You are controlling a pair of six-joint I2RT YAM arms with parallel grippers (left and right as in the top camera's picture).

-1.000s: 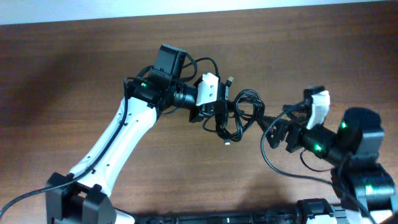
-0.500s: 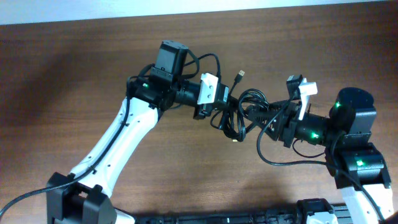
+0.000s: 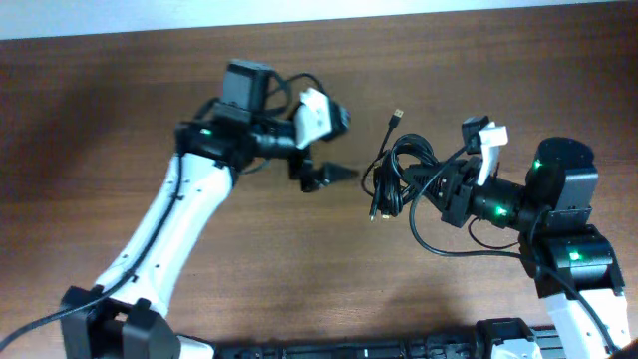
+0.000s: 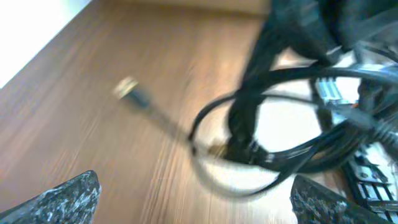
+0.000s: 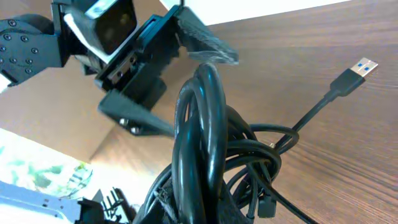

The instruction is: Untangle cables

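Two pincers show here, one on each arm. The right pincer (image 3: 433,185) is closed on the cables (image 3: 399,172), gripping the black bundle at its right-hand side. In the right wrist view the loops of that bundle (image 5: 205,155) fill the foreground, stacked thick and crossing one another, and they hide the pincer's own fingers. One cord leaves the bundle and runs out straight to a flat metal plug (image 3: 397,117), which points toward the far edge of the desk (image 3: 120,120). The same plug (image 5: 364,65) shows silver and blue against the brown wood. A second small plug (image 3: 375,212) hangs out at the near side of the bundle. Whether the bundle rests on the wood or hangs just above it, I cannot tell.

The left pincer (image 3: 339,148) stands wide and holds nothing. Its two speckled fingertips (image 4: 68,199) sit at the bottom corners of the left wrist view. The blurred cables (image 4: 261,124) lie ahead of them, near but apart. From overhead, a strip of bare wood separates the left pincer from the bundle, which lies right of the desk's middle.
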